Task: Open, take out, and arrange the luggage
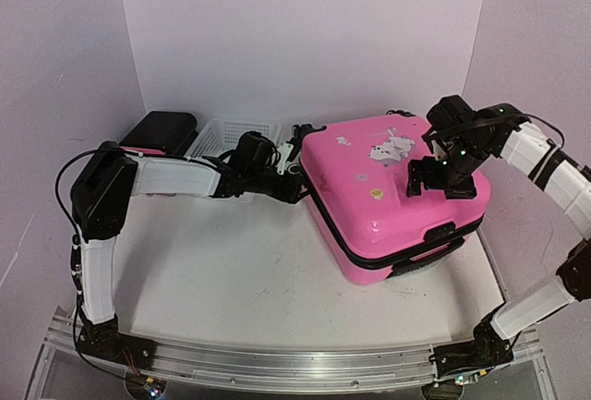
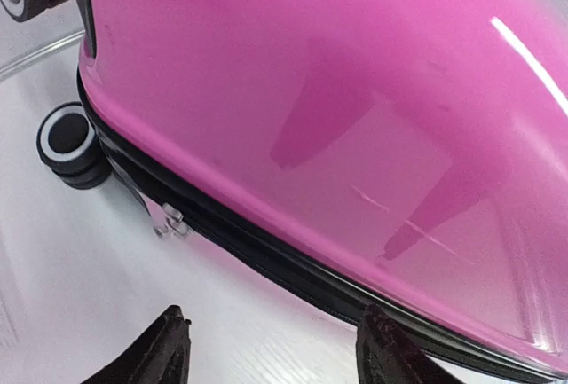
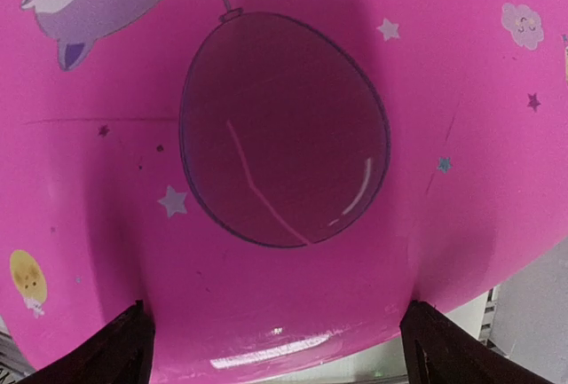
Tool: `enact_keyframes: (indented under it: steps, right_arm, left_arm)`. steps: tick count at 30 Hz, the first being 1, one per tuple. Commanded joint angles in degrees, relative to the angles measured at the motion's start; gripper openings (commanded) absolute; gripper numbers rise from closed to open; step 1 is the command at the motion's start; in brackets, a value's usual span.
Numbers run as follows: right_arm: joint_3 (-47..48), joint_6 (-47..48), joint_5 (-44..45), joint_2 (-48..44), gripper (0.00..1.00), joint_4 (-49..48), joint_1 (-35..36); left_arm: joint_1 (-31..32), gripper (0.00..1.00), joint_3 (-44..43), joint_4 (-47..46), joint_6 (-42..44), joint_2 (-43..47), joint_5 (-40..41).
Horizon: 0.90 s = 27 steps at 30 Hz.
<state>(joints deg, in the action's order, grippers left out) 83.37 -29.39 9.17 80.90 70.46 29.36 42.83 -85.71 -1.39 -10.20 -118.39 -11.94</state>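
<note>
The pink luggage (image 1: 383, 192) lies flat and closed at the centre right of the table, stickers on its lid. My left gripper (image 1: 294, 176) is open at its left side, close to the black zipper band (image 2: 266, 255). Two silver zipper pulls (image 2: 169, 223) hang near a black wheel (image 2: 69, 140). Nothing is between its fingertips (image 2: 169, 348). My right gripper (image 1: 441, 176) is open and hovers low over the lid (image 3: 284, 136), its fingers (image 3: 120, 353) spread wide above the pink shell; I cannot tell whether they touch it.
A white mesh basket (image 1: 231, 134) and a black drawer unit (image 1: 162, 132) stand at the back left, behind my left arm. White walls close in the table on three sides. The metal rail (image 1: 295, 363) runs along the near edge.
</note>
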Motion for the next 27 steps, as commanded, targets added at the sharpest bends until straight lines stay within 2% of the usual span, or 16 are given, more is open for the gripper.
enact_keyframes:
  steps: [1,5,8,12,15,17,21,24,27]
  right_arm:
    - [-0.66,4.85,-3.7,-2.41,0.98,-0.01,-1.85]
    - [-4.49,5.36,-7.5,-6.76,0.98,-0.17,-1.86]
    - [-7.16,3.87,-6.97,-10.24,0.98,-0.15,-1.86]
    - [-9.05,2.35,-3.82,-12.14,0.98,-0.08,-2.8]
    - [-9.46,1.66,-8.29,-10.64,0.98,-2.46,-7.82]
    - [-9.39,1.34,-14.24,-10.02,0.98,-5.34,-11.02]
    - [-9.03,0.14,-18.02,-9.9,0.98,-8.3,-17.0]
    - [-8.74,0.65,-19.01,-9.1,0.98,-8.88,-18.77]
    - [-8.94,1.17,-20.12,-8.98,0.98,-9.62,-18.79]
  left_arm:
    - [-1.0,0.71,3.9,-0.89,-0.84,10.62,-6.94]
    - [-6.76,0.83,4.16,0.86,1.09,15.64,-17.59]
    - [-11.7,0.85,-1.93,2.93,1.82,13.32,-24.49]
    - [-15.88,0.85,-15.8,4.18,-1.25,4.49,-30.15]
    - [-17.49,0.84,-28.39,4.25,-6.42,-4.56,-34.81]
    - [-17.6,0.84,-37.04,4.2,-8.77,-10.56,-37.22]
    - [-17.51,0.86,-55.66,4.24,-13.12,-23.34,-38.26]
    - [-16.92,0.91,-62.86,4.07,-12.06,-28.32,-34.55]
    - [-15.33,0.99,-65.0,3.42,-7.52,-31.29,-30.02]
